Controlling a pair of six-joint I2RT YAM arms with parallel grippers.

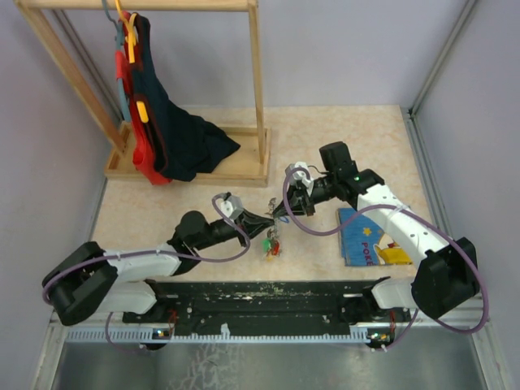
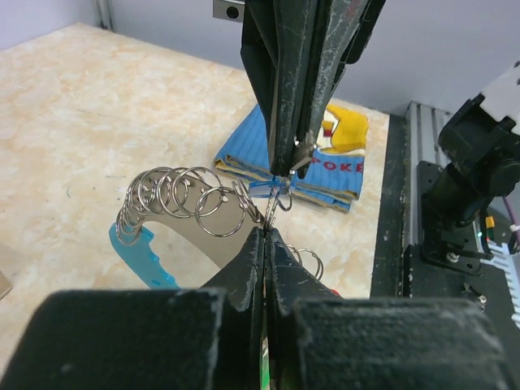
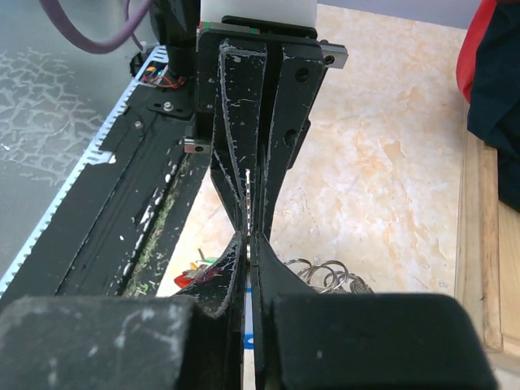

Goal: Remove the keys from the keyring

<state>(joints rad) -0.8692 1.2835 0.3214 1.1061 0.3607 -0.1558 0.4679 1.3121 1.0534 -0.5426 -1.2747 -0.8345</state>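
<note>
My left pincer point(image 2: 266, 234) is clamped shut on the keyring point(image 2: 183, 199), held above the counter point(image 2: 73, 122). Its coil of rings arcs off sideways, and the keys point(image 1: 272, 244) hang beneath, long axis near vertical. Just beyond, my right pincer point(image 2: 288, 169) pinches it too, tip to tip. I judge the next move is to pry the ring's split open and slide a key off.

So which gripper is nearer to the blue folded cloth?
Right. The right gripper is just left of the folded cloth in the top view; the left gripper is further left, tip to tip with it.
</note>
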